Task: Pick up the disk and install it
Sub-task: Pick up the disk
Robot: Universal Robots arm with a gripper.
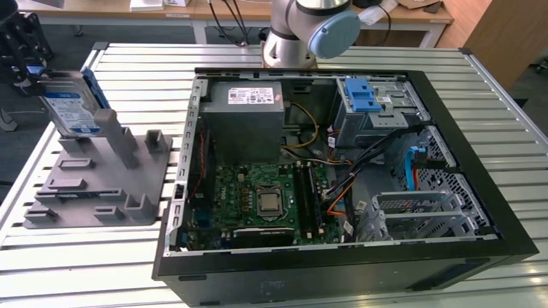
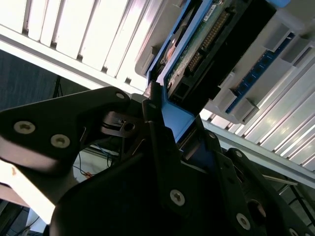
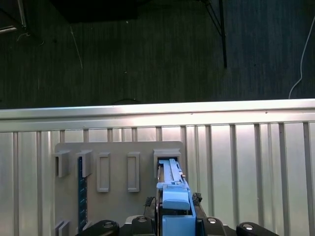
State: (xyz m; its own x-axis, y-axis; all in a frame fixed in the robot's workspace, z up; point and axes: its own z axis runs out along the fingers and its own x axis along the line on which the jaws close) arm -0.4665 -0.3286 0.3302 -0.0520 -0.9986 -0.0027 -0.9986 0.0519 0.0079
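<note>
My pincer point(image 2: 172, 120) is clenched on the top blue rail of the disk point(image 1: 73, 106). The disk stands upright in a slot of the grey stand point(image 1: 94, 186), at the exterior view's left, beside the open computer case point(image 1: 479, 135).

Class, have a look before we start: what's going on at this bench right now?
The robot arm's gripper has its fingers closed on the blue rail of the disk. The disk stands upright in the grey holder at the exterior view's left, beside the open computer case. It is not yet installed.
</note>
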